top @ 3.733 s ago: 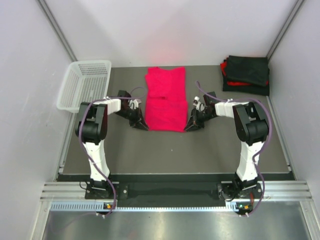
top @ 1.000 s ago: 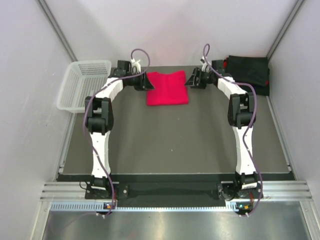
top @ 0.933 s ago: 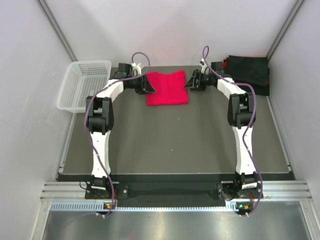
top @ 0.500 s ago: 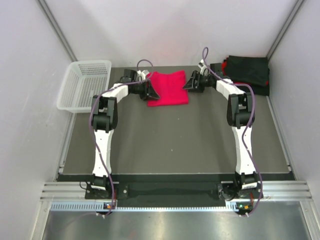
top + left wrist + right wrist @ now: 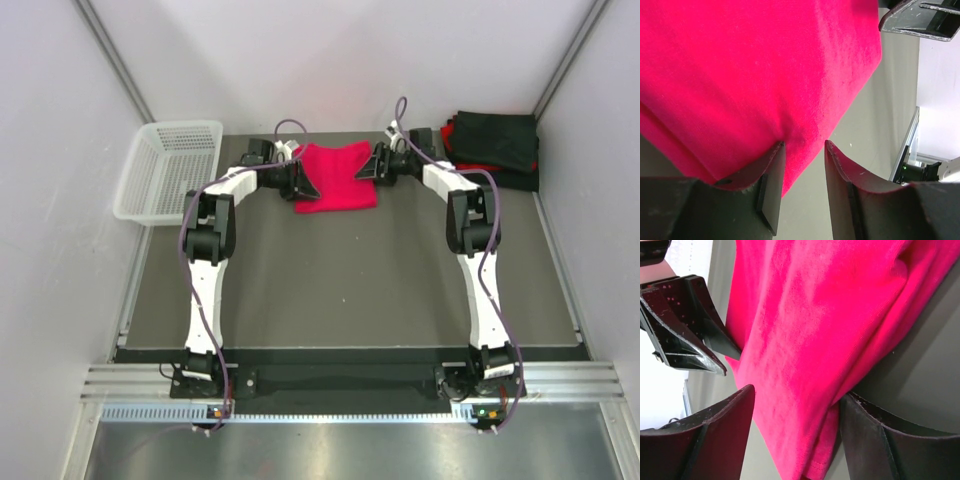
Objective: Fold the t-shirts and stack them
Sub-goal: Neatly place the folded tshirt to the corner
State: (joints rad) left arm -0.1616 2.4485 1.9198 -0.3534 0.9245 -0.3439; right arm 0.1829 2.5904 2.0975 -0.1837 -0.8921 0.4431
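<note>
The red t-shirt lies folded into a squarish pad at the far middle of the table. My left gripper is at its left edge, open; in the left wrist view the cloth lies behind one finger and its corner sits in the left gripper gap. My right gripper is at the shirt's right edge, open wide; the right gripper straddles the folded hem. The black t-shirts are stacked at the far right corner, with a strip of red showing in the pile.
A white mesh basket stands at the far left by the wall. Grey walls close in the table on three sides. Both arms stretch far forward, cables looping above the wrists.
The shirt, long 3.7 s ago, now lies folded in half at the far side. In the last second both grippers slid inward onto its left and right edges.
</note>
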